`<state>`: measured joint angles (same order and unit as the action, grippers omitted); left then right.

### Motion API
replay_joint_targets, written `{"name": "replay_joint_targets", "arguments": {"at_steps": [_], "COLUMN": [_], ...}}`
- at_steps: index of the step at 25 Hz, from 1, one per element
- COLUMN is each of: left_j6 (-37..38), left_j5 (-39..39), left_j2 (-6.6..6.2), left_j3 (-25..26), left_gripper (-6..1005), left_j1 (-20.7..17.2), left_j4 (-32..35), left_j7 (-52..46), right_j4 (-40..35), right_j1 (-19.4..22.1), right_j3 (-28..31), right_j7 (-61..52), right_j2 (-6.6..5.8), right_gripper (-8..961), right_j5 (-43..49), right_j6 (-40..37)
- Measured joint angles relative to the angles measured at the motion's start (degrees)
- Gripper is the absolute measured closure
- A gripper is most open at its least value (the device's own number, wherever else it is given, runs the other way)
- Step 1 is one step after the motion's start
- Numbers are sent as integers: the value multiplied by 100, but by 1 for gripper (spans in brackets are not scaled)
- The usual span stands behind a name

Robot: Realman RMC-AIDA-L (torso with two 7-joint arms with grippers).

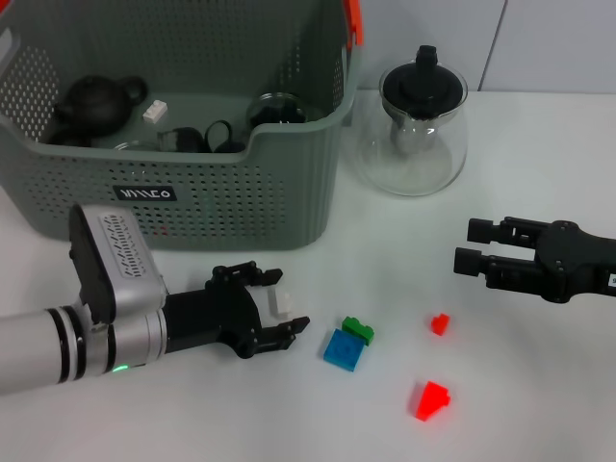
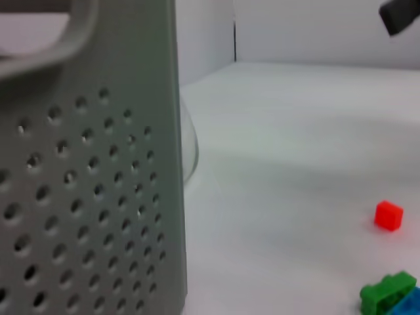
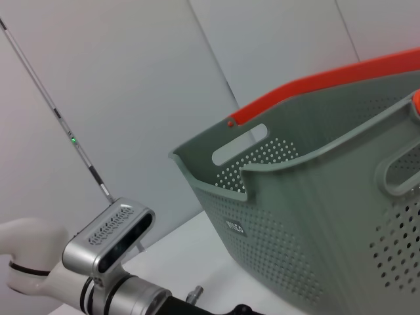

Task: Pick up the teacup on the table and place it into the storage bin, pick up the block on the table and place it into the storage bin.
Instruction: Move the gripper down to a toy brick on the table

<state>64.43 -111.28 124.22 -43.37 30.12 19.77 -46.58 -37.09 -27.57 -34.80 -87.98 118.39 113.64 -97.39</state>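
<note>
The storage bin [image 1: 192,197] is the grey perforated basket at the back left, with an orange-red handle piece [image 1: 354,21]. My left gripper [image 1: 272,310] hovers low over the table in front of the bin, open around a small white block [image 1: 280,303]. Just right of it lie a blue block [image 1: 343,349] and a green block [image 1: 359,330]. Two red blocks [image 1: 440,323] [image 1: 432,399] lie farther right. My right gripper [image 1: 469,246] hangs open at the right, holding nothing. No teacup shows on the table. The left wrist view shows the bin's wall [image 2: 92,197] close by.
Right of the bin stands a glass teapot [image 1: 412,130] with a black lid. Inside the bin lie a dark teapot [image 1: 96,101], a small white piece [image 1: 154,111] and glassware [image 1: 274,108]. The right wrist view shows the bin [image 3: 315,216] and my left arm [image 3: 105,262].
</note>
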Motion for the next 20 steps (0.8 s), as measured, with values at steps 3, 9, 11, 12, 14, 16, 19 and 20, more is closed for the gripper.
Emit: {"name": "replay_joint_targets", "arguments": {"at_steps": [3,9,11,12,14,16,19,20], "left_j6": [-44,116,250,286,293,268,254,233], "left_j5": [0,0,0,0,0,-2,-4,-5], "left_j2": [9,2,-7,-12,-17,-17,-16,-16], "left_j3": [-76,-84,-81,-78,-79,-86,-87,-88], "left_gripper": [272,280,281,281,282,283,304,315], "left_j1": [2,-28,-62,-69,-81,-91,-96,-97], "left_j4": [-3,24,46,49,51,52,53,53], "left_j7": [1,-1,-1,1,5,5,7,7], "right_j4": [0,0,0,0,0,0,0,0], "right_j1": [-2,-3,0,2,4,5,7,9], "right_j3": [0,0,0,0,0,0,0,0], "right_j7": [0,0,0,0,0,0,0,0], "right_j2": [0,-8,-9,-9,-9,-9,-9,-9], "right_gripper": [222,222,222,222,222,222,222,221], "right_j5": [-1,-1,-3,-5,-8,-9,-10,-10], "right_j6": [0,0,0,0,0,0,0,0]}}
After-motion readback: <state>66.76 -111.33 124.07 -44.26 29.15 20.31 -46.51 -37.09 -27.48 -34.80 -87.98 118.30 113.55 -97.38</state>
